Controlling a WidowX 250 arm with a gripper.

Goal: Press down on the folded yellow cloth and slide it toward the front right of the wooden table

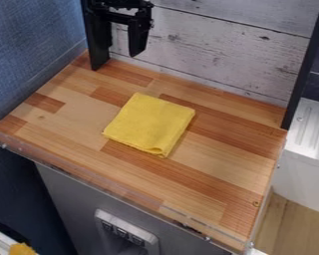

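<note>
Weathered whitish planks stand behind a wooden countertop patched in pale and reddish-brown strips, with a textured blue wall running along its left side. My black gripper hangs over the back left part of the counter, up and to the left of the yellow cloth in the camera view. I have its two fingers spread, and the planks show through the gap between them. I hold nothing in it, and it is well apart from the cloth.

That folded yellow cloth lies flat near the middle of the countertop. It is folded into a rough square, turned at a slant, and its edge rolls up slightly at the corner nearest the front.

Farther out, to the right of the cloth, a black upright post stands at the back right corner of the counter. Beyond that post I see dark tiles and a ribbed white surface. On the front side of the cloth, a clear plastic strip edges the counter. Below the strip is a grey front panel with a row of small dark switches or sockets.
</note>
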